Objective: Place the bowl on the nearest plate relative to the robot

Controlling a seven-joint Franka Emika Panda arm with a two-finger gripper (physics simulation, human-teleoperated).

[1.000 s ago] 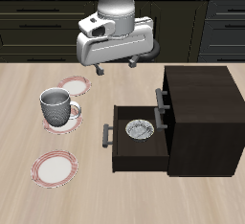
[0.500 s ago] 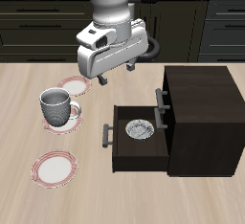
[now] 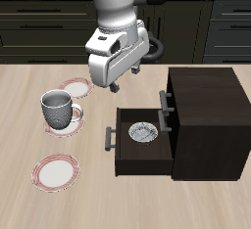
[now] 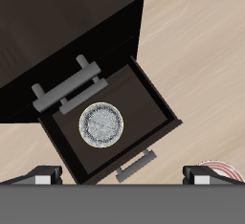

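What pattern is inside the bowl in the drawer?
The bowl shows a grey speckled pattern inside a white rim, clearest in the wrist view.

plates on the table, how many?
3. One plate farthest back near the tool, one under the mug, one nearest the front edge. None seem hidden.

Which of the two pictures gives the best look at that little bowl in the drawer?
The wrist view: it looks straight down on the bowl, showing its full round patterned inside. The exterior view shows the bowl small and slanted in the open drawer.
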